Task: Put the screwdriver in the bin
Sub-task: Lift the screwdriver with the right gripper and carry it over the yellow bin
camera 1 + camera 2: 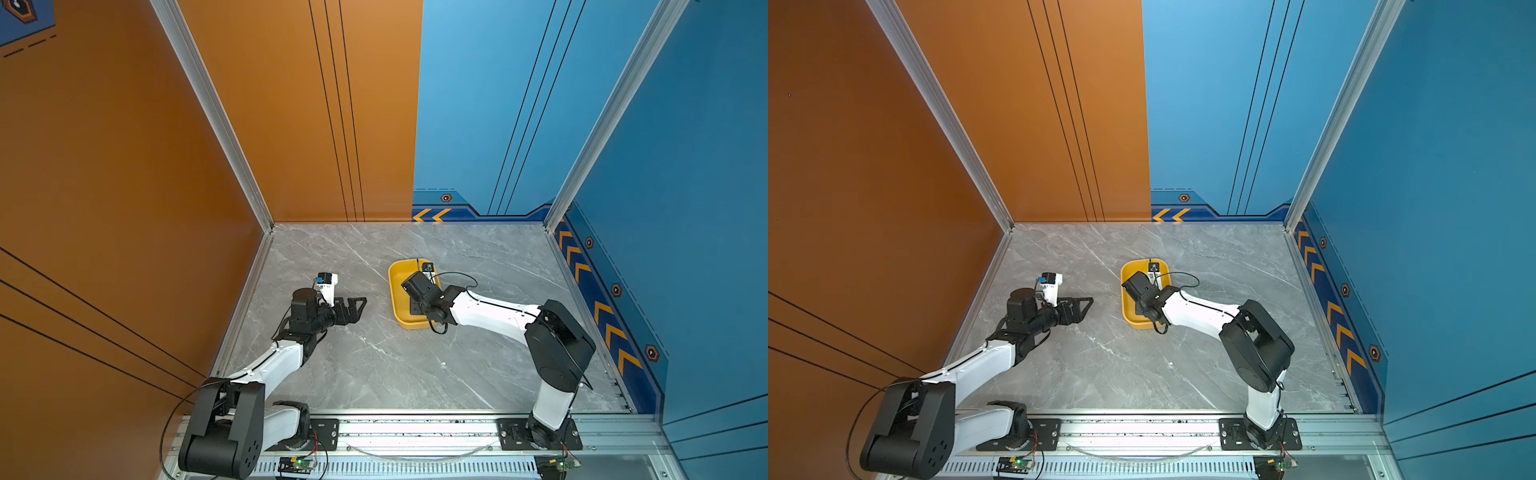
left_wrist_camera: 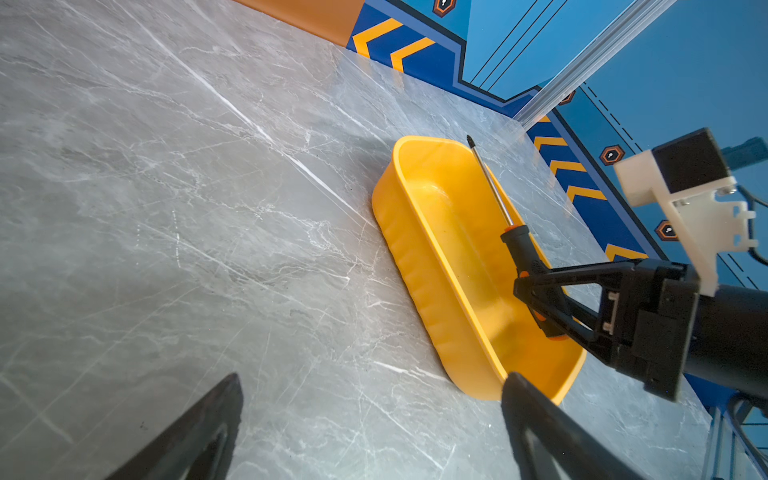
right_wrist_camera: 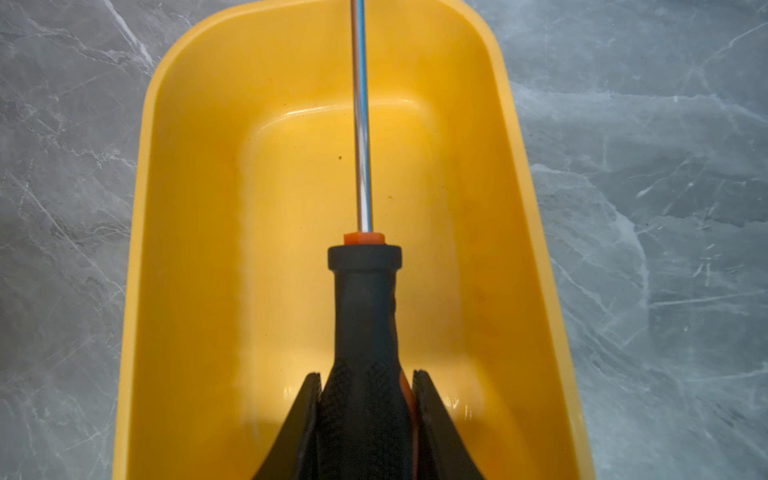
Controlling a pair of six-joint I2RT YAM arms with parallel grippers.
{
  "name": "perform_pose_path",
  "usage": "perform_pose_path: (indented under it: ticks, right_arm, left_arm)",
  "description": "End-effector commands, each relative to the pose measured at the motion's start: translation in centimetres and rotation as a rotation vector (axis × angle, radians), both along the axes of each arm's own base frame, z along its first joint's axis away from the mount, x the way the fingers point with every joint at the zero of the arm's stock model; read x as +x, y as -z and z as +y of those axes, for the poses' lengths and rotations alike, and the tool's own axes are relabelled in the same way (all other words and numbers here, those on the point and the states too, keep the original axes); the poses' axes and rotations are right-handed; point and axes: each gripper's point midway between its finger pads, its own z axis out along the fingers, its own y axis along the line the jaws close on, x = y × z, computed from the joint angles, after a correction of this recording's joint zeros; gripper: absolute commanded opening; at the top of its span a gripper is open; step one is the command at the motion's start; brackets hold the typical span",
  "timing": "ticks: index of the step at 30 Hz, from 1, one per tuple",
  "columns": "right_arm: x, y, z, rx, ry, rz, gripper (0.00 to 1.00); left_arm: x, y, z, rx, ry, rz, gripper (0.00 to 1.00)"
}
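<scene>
The left arm (image 1: 276, 365) and the right arm (image 1: 494, 311) have white links and big black joints. Each stands on a black base plate (image 1: 326, 432) with silver screws. The fingers (image 2: 548, 432) are black and triangular. A white bracket (image 2: 690, 212) carries a black camera (image 2: 690, 160). A black cable (image 2: 733, 419) hangs loose. A small green board (image 1: 297, 462) shows a green light.

No legible words, brand names or numbers anywhere. Only signs: two orange chevron arrows (image 1: 436, 215) on the dark-blue band (image 1: 461, 214) at the foot of the blue back wall panel (image 1: 469, 104), pointing left in both top views. More orange chevrons (image 1: 602, 308) in a row along the blue side wall (image 1: 685, 166). Small orange-rimmed hexagon badges (image 1: 446, 198), each with a white mark too small to read.
</scene>
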Motion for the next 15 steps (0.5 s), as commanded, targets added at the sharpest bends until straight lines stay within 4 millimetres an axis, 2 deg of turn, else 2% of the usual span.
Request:
perform_pose_path:
  ticks: [1, 15]
  right_arm:
    - [0.1, 0.1, 0.4, -0.005, 0.008, 0.014, 0.00]
    - [0.6, 3.0, 0.8, -0.048, 0.003, 0.060, 0.00]
  left_arm:
    - [0.0, -0.7, -0.1, -0.020, 0.011, -0.005, 0.98]
    - [0.2, -0.3, -0.1, -0.019, 0.007, 0.007, 0.98]
